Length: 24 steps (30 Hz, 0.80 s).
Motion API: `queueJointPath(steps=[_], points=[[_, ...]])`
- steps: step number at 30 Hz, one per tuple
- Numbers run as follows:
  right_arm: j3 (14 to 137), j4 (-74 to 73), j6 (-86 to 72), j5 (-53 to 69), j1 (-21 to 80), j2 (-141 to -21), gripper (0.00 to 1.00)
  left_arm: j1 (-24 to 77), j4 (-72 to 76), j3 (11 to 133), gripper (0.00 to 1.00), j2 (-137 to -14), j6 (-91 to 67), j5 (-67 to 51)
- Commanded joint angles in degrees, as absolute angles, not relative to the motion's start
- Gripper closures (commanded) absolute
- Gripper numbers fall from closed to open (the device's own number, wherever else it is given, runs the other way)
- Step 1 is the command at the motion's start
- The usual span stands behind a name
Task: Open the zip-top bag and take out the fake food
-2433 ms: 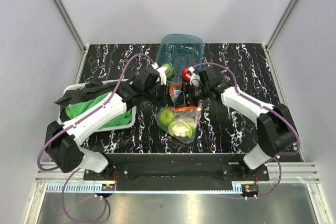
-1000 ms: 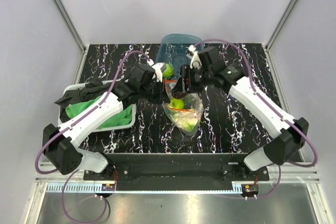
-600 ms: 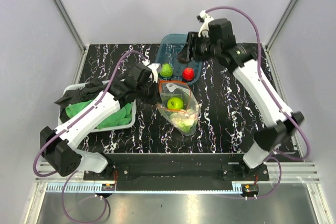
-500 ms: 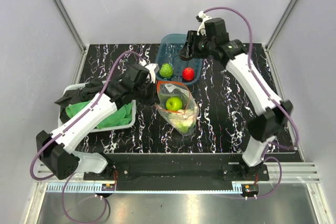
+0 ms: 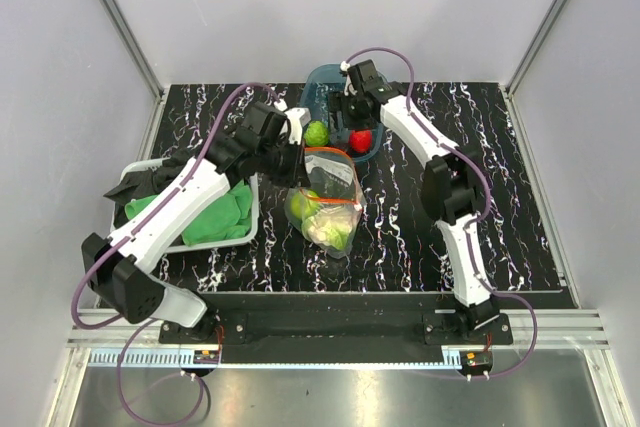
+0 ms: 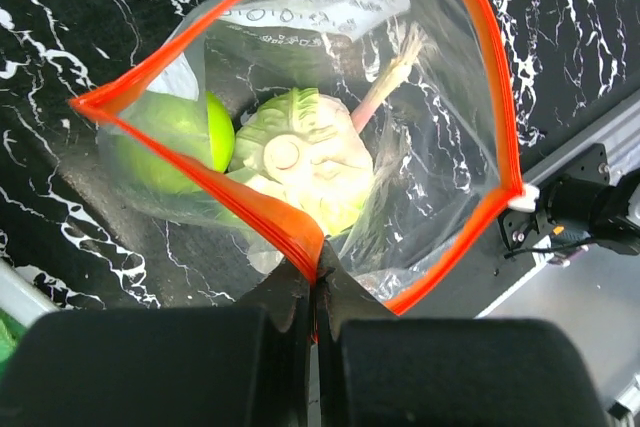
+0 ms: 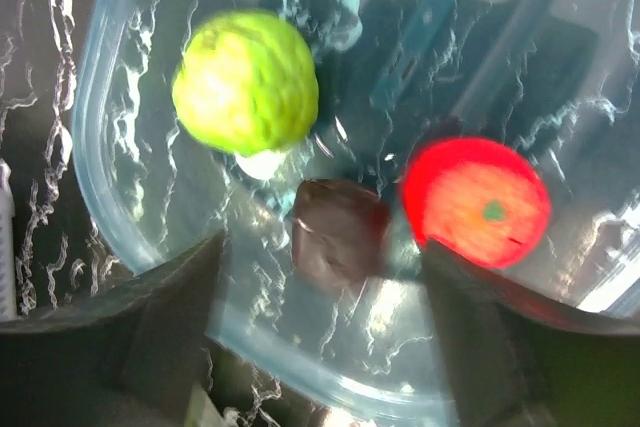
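Observation:
The zip-top bag (image 5: 328, 197) hangs open by its orange-red strip (image 6: 250, 212). My left gripper (image 5: 298, 152) is shut on the strip's near edge, as the left wrist view (image 6: 318, 272) shows. Inside lie the green apple (image 6: 165, 142) and the cauliflower (image 6: 300, 162). My right gripper (image 5: 347, 125) is open low over the teal tub (image 5: 325, 85). In the right wrist view the small dark piece (image 7: 338, 227) lies in the tub (image 7: 330, 387) between my open fingers (image 7: 160, 317). The green ridged piece (image 7: 248, 82) and the red piece (image 7: 478, 202) lie beside it.
A white tray (image 5: 250, 232) with a green cloth (image 5: 215, 212) and a dark cloth stands at the left. The marbled black table (image 5: 500, 187) is bounded by grey walls. The front rail shows past the bag in the left wrist view (image 6: 580, 197).
My right gripper left the bag, rose over the tub, then came down low into it. The left gripper kept its grip and carried the bag slightly left and farther back.

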<state>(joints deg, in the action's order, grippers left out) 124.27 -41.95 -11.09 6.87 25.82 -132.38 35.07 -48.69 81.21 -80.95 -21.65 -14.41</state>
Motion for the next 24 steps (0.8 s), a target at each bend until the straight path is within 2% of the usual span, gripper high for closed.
queueJointPath(steps=[1, 2, 6, 15, 19, 21, 24], points=[[133.24, -44.47, -11.95, 7.74, 26.19, -135.43, 0.04, 33.22, -50.18, 84.73, 1.00, -82.09, -18.64, -19.42], [133.50, -44.73, -12.30, 7.21, 26.19, -135.27, 0.00, 33.05, -50.36, 84.64, 1.00, -81.92, -18.46, -19.77], [129.67, -45.53, -12.65, 5.37, 26.19, -130.44, 0.00, 33.05, -49.92, 84.02, 1.00, -81.82, -18.19, -21.09], [107.26, -47.63, -15.20, 7.12, 26.45, -105.67, 0.00, 33.13, -42.55, 82.44, 1.00, -82.44, -21.70, -22.42], [101.35, -50.18, -15.91, 8.26, 27.59, -93.73, 0.00, 33.13, -39.64, 82.53, 1.00, -84.81, -25.48, -23.46], [99.59, -51.76, -16.52, 7.48, 29.43, -90.72, 0.02, 33.75, -38.33, 82.88, 1.00, -86.21, -27.24, -24.70], [99.32, -54.57, -20.55, 5.72, 33.83, -87.81, 0.11, 35.77, -37.53, 84.02, 1.00, -86.84, -29.79, -22.68]])
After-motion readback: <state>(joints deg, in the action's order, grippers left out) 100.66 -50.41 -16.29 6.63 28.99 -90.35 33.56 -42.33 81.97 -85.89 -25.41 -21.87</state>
